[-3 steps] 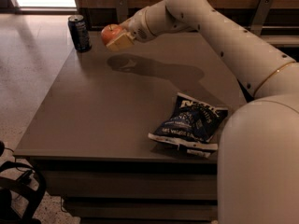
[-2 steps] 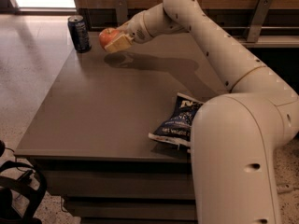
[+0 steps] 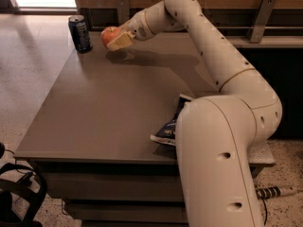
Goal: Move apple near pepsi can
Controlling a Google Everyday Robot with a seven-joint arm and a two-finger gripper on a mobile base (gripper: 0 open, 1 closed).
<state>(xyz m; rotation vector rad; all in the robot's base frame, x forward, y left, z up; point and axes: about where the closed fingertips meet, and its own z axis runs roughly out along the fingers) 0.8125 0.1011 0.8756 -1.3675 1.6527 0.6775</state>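
The pepsi can (image 3: 80, 33) stands upright at the far left corner of the table (image 3: 113, 108). The red-orange apple (image 3: 110, 35) is held in my gripper (image 3: 115, 38) just to the right of the can, slightly above the tabletop, with a small gap between apple and can. The gripper's pale fingers (image 3: 120, 40) are shut around the apple's near side. My arm reaches in from the right across the table's far edge.
A flat dark blue chip bag (image 3: 169, 126) lies at the table's near right, mostly hidden behind my arm's large lower segment (image 3: 218, 164). A wooden wall with metal brackets runs behind the table. A black object (image 3: 16, 197) sits on the floor at lower left.
My gripper with the apple has shifted a little left and down toward the can. The arm's lower segment has swung in and covers more of the chip bag.
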